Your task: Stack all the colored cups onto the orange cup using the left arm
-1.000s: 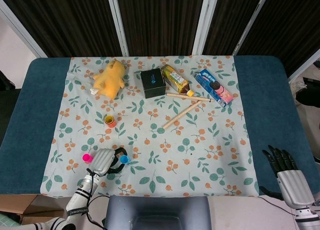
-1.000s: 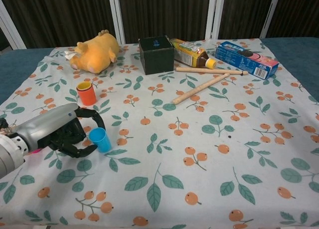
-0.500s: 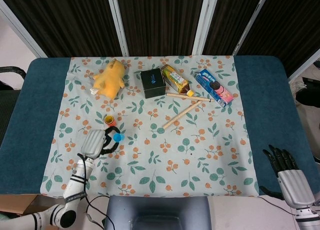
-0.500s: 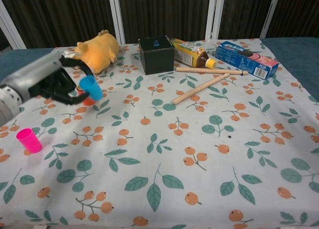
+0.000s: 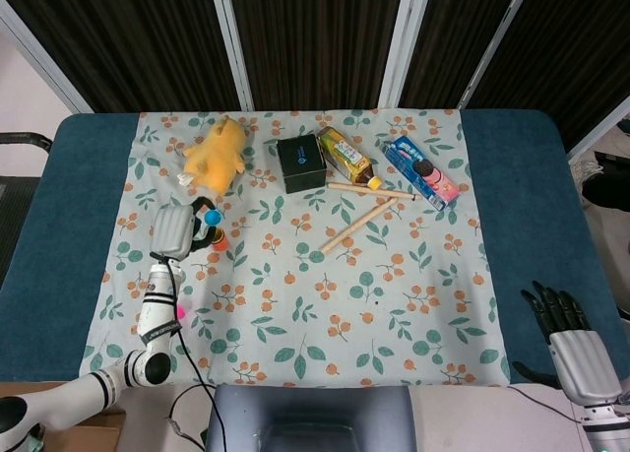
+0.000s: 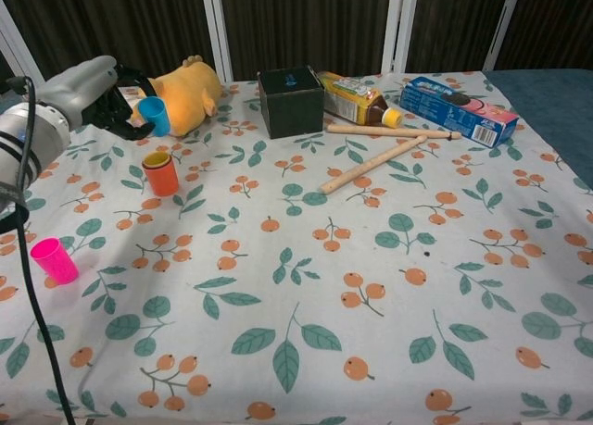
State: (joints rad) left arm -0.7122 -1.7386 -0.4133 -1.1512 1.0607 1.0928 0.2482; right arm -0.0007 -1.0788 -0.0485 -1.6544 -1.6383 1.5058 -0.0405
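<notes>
The worktop [image 5: 59,196] is blue, covered by a floral printed cloth [image 6: 371,286] and backed by dark folding panels [image 5: 315,38]. The left hand [image 6: 93,90] pinches the small blue plastic cup [image 6: 154,116] aloft, tilted. The small orange plastic cup [image 6: 161,173] stands upright below and slightly nearer the robot, so the coming move is probably a descent. The small pink plastic cup [image 6: 54,260] stands well apart, near the front-left edge. The right hand [image 5: 563,324] holds nothing, fingers extended.

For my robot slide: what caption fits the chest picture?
Left hand holds a blue cup in the air above the orange cup.
</notes>
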